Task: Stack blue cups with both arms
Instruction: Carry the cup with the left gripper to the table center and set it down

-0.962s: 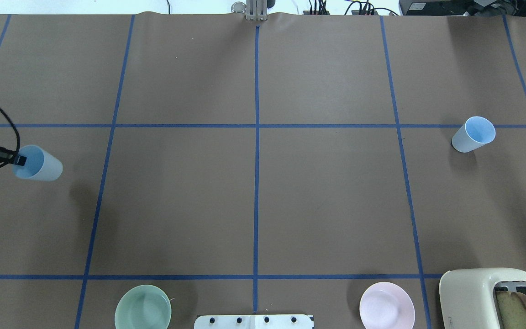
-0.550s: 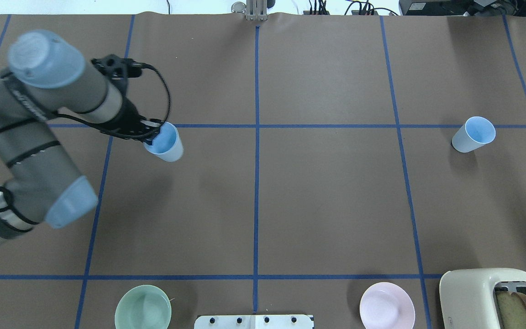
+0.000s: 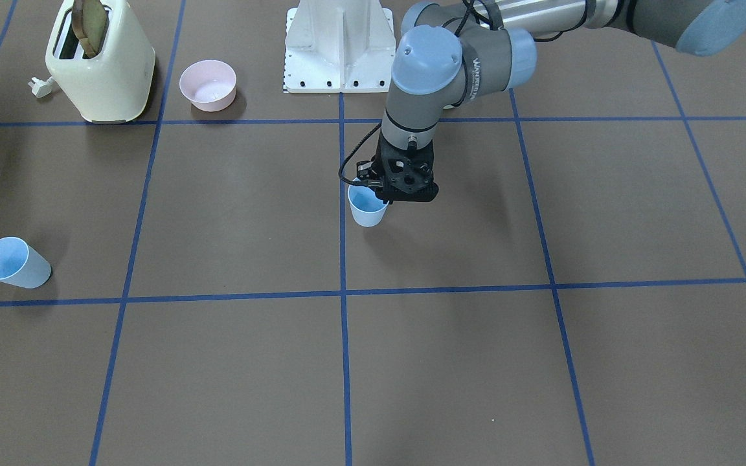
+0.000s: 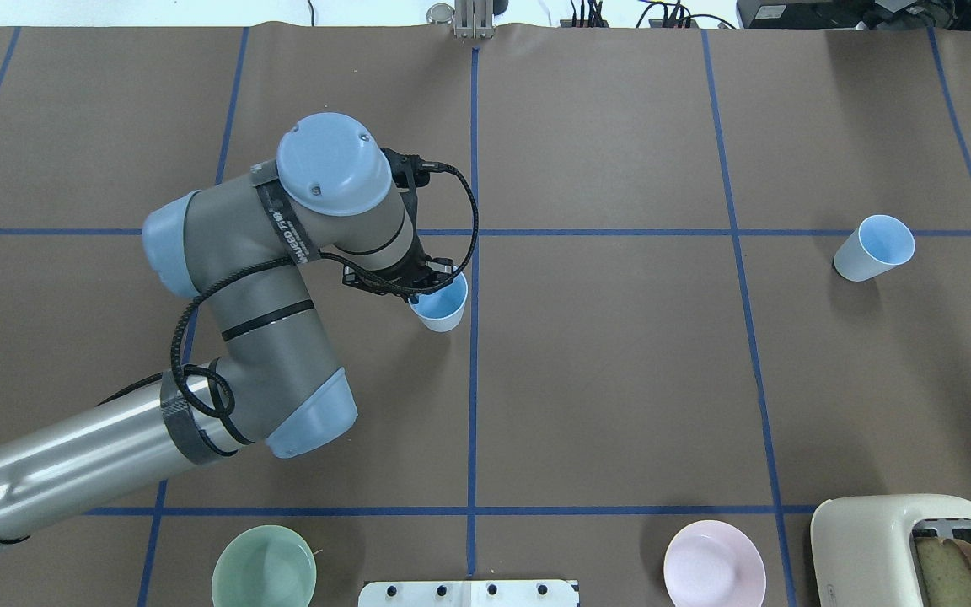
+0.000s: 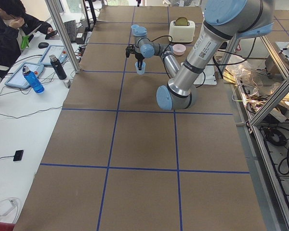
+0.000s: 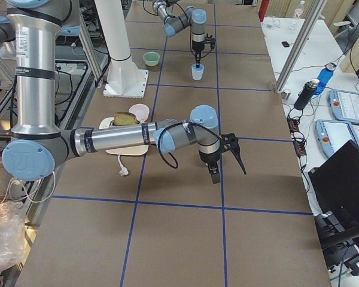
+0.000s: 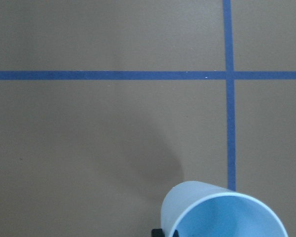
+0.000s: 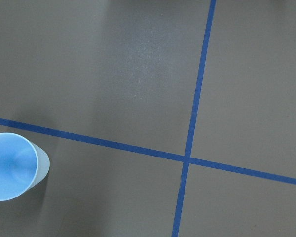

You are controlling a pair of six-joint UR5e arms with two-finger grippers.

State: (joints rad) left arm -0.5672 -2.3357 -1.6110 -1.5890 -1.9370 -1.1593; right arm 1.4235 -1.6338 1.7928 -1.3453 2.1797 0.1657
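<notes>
My left gripper (image 4: 428,285) is shut on the rim of one blue cup (image 4: 440,307) and holds it upright just left of the centre tape line. I cannot tell whether the cup touches the table. The same cup shows in the front view (image 3: 367,208) under the gripper (image 3: 381,195), and at the bottom of the left wrist view (image 7: 222,212). The other blue cup (image 4: 873,247) stands alone at the far right and shows in the right wrist view (image 8: 12,168). My right gripper (image 6: 216,173) shows only in the exterior right view, and it is open.
A cream toaster (image 4: 915,548) with bread in it stands at the near right. A pink bowl (image 4: 713,573) and a mint-green bowl (image 4: 264,566) sit beside the white pedestal base (image 3: 340,45). A side bench with bottles and a person runs along the far edge (image 5: 33,79).
My left arm has carried its blue cup from the table's far left edge rightward to the centre line. The other blue cup has not moved.
</notes>
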